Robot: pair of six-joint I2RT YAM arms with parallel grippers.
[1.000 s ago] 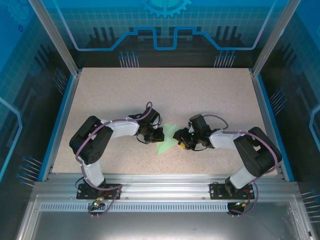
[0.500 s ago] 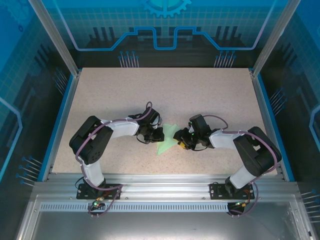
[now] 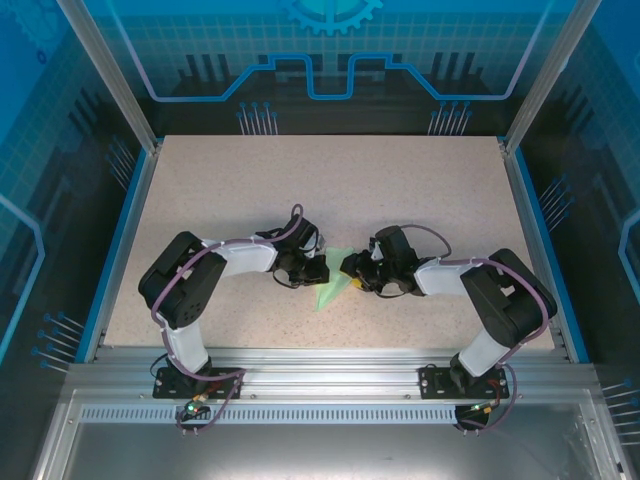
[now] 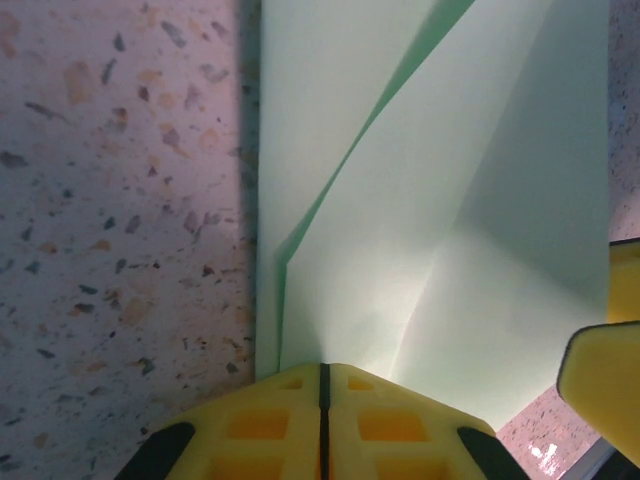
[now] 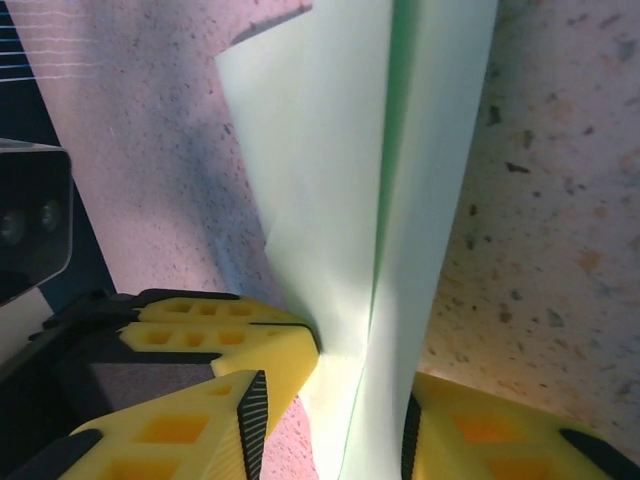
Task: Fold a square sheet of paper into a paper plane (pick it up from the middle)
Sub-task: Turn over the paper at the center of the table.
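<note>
The pale mint-green paper (image 3: 328, 288) lies folded into a narrow pointed shape on the speckled table between my two grippers. In the left wrist view its layered flaps (image 4: 430, 200) spread up from my left gripper (image 4: 323, 375), whose yellow fingers are shut on the paper's near edge. My left gripper (image 3: 316, 268) meets the paper from the left. My right gripper (image 3: 352, 270) comes in from the right and stands open, its two fingers on either side of the paper's raised fold (image 5: 400, 200). The right gripper (image 5: 335, 430) has paper between its pads, with a gap on one side.
The speckled table (image 3: 300, 190) stretches back to a blue-lit rear wall. Blue rails (image 3: 120, 240) edge it left and right. An aluminium frame (image 3: 320, 365) holding both arm bases runs along the near edge.
My right gripper has slid left onto the paper and its jaws have narrowed somewhat around the fold. My left gripper has held still, shut on the paper.
</note>
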